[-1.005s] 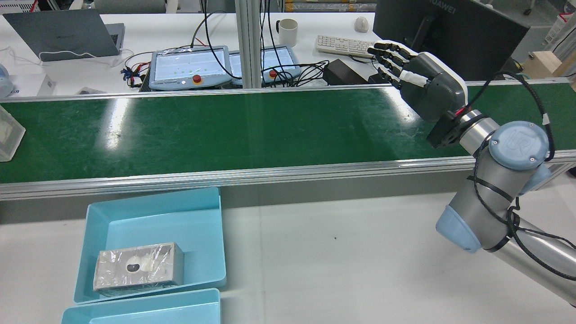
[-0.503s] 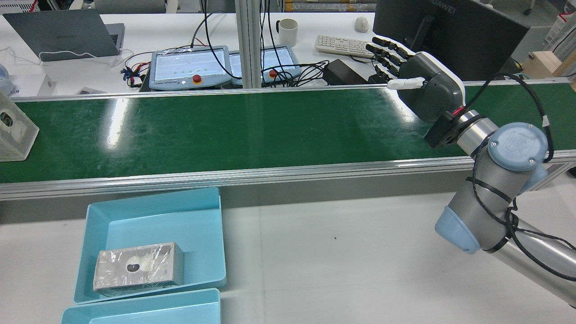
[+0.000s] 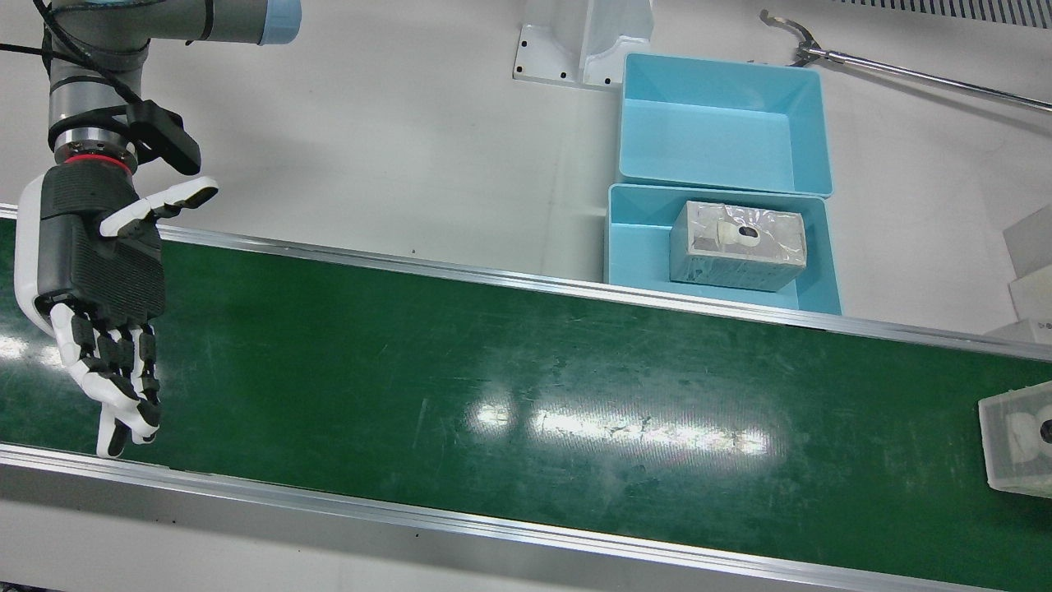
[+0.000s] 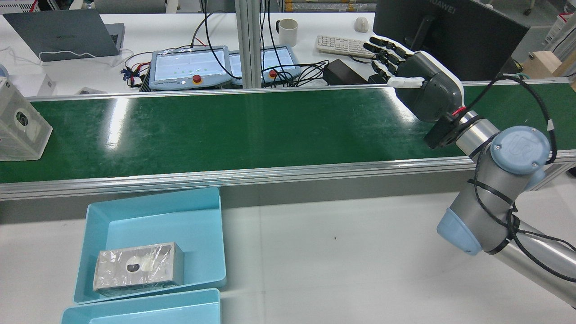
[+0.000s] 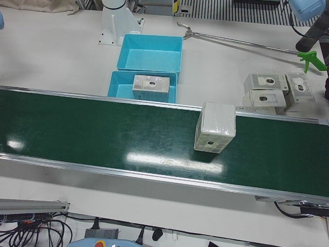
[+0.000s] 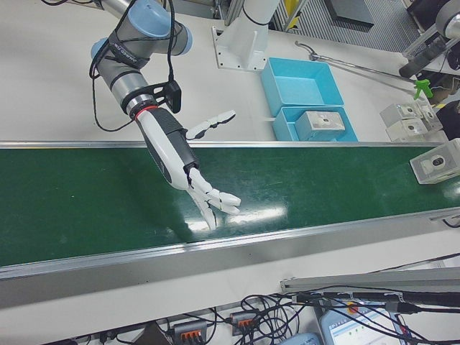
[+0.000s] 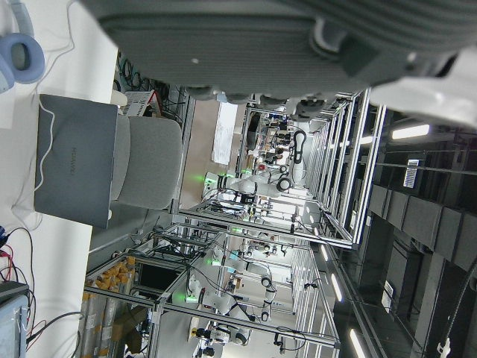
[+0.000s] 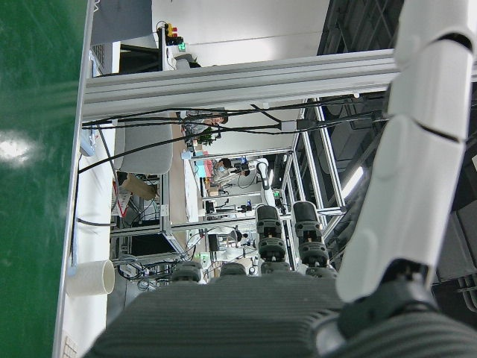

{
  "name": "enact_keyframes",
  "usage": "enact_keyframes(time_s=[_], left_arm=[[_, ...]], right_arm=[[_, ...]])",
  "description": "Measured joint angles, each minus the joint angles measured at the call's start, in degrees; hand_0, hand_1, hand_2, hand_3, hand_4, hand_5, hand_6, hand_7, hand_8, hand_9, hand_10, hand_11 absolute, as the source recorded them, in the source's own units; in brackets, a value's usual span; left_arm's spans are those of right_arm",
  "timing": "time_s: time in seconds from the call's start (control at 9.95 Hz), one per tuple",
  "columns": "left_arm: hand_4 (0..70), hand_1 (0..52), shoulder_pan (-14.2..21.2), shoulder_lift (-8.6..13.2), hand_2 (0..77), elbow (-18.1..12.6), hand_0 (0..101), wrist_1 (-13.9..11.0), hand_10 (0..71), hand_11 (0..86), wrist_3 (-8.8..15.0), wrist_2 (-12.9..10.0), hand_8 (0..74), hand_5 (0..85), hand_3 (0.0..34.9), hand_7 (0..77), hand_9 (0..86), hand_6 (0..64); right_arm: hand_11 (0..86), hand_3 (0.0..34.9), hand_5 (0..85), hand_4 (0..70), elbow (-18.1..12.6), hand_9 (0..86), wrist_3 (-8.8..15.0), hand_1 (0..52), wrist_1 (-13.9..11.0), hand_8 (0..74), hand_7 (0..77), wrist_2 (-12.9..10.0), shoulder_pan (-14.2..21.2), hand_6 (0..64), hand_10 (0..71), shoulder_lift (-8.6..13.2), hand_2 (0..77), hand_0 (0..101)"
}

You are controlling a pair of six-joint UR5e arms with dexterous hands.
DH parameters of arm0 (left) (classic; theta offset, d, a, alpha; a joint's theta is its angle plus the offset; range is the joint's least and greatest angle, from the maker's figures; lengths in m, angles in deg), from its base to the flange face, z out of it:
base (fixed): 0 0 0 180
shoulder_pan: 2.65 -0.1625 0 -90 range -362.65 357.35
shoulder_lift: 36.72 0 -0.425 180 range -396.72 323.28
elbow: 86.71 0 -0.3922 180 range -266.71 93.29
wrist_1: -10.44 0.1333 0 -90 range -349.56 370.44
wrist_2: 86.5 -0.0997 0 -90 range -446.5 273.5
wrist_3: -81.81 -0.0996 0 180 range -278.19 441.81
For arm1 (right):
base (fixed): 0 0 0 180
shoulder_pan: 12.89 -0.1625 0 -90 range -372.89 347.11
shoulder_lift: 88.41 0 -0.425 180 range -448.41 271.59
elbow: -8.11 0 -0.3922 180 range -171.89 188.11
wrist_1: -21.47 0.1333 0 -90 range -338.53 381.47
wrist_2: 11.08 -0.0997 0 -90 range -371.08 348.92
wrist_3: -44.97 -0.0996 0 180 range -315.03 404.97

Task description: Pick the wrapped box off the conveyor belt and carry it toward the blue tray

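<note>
A wrapped box (image 4: 20, 128) rides the green conveyor belt (image 4: 252, 130) at the rear view's far left; it also shows as the wrapped box (image 3: 1019, 444) and the wrapped box (image 5: 216, 127). My right hand (image 4: 427, 87) hovers open over the belt's other end, fingers spread and holding nothing, far from that box. The front view shows this right hand (image 3: 94, 271) with its palm turned sideways. A second wrapped box (image 4: 138, 268) lies inside the blue tray (image 4: 153, 202) beside the belt. Of my left hand (image 7: 298, 37) the dark palm, fingertips and white thumb show.
Another blue tray (image 3: 723, 123) stands next to the first. Several wrapped boxes (image 5: 272, 90) and a long grabber tool (image 5: 247, 43) lie on the table beyond the belt. Teach pendants (image 4: 189, 67), a keyboard (image 4: 344, 45) and a monitor (image 4: 450, 27) sit behind the belt.
The wrapped box has ridden further onto the belt from the rear view's left edge. My right hand has tilted slightly and its thumb has spread out.
</note>
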Motion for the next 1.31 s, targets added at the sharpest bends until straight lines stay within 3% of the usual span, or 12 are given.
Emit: enact_keyframes(time_s=[0.3,0.5,0.9,1.31], left_arm=[[0.0,0.0,0.0,0.0,1.1,0.0,0,0.0,0.5,0.0,0.0,0.0,0.5,1.1,0.0,0.5,0.0,0.0],[0.0,0.0,0.0,0.0,1.1,0.0,0,0.0,0.0,0.0,0.0,0.0,0.5,1.1,0.0,0.5,0.0,0.0],[0.0,0.0,0.0,0.0,0.5,0.0,0,0.0,0.5,0.0,0.0,0.0,0.5,1.1,0.0,0.5,0.0,0.0],[0.0,0.0,0.0,0.0,1.1,0.0,0,0.0,0.5,0.0,0.0,0.0,0.5,1.1,0.0,0.5,0.0,0.0]], right_arm=[[2.2,6.0,19.6,6.0,0.0,1.1,0.1,9.8,0.2,0.0,14.7,0.0,0.0,0.0,1.1,0.0,9.3,44],[1.6,0.0,20.7,7.1,0.0,1.6,0.1,9.8,0.2,0.0,13.6,-0.1,0.1,0.5,0.0,0.0,9.3,45],[1.6,0.0,20.7,7.6,0.0,1.6,0.2,11.5,0.2,0.0,12.5,-0.1,0.1,0.5,0.0,0.0,9.3,45],[1.6,1.6,21.3,7.6,0.4,1.6,0.5,9.8,0.2,0.0,13.6,-0.2,0.8,0.5,0.0,0.0,9.3,45]])
